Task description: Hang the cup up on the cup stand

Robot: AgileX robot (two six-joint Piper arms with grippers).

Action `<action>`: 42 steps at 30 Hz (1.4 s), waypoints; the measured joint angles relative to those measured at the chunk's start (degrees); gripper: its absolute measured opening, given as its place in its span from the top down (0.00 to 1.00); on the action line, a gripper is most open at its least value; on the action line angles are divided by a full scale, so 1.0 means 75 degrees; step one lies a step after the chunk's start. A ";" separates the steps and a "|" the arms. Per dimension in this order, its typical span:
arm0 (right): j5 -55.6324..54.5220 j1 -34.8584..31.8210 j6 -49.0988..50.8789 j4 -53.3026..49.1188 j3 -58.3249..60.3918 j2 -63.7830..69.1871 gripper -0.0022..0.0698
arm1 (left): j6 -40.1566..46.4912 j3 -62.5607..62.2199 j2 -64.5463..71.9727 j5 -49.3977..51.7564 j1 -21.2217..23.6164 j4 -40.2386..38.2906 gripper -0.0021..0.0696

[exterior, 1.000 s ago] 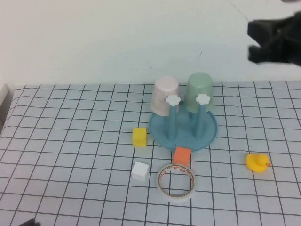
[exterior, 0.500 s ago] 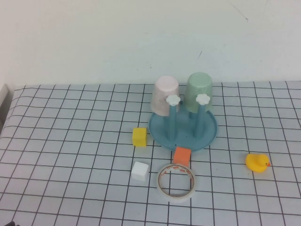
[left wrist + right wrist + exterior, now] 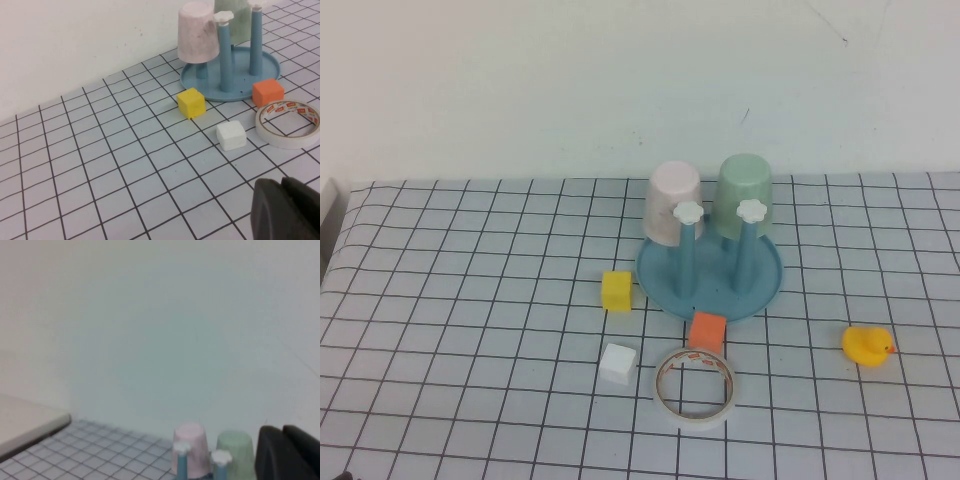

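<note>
Because finished with the cup (image 3: 744, 190), hung mouth-down on 1 rear peg of the cup stand (image 3: 767, 287) beside a pink cup (image 3: 670, 200), parked clear: left gripper (image 3: 286, 210) low over the table (image 3: 470, 300), right gripper (image 3: 287, 452) raised, both closed and empty.

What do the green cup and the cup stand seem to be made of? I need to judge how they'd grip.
The cup, upside down on a peg: likely matte plastic, with an even pale mint tone and no glare. The cup stand: probably smooth moulded plastic, uniformly blue with a faint sheen. Both grippers are out of the high view.
</note>
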 joint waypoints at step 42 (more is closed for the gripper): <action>0.1704 -0.2374 1.2659 -1.3427 0.1410 -0.2114 0.97 | 0.0000 0.0000 0.0000 0.0000 0.0000 0.0000 0.97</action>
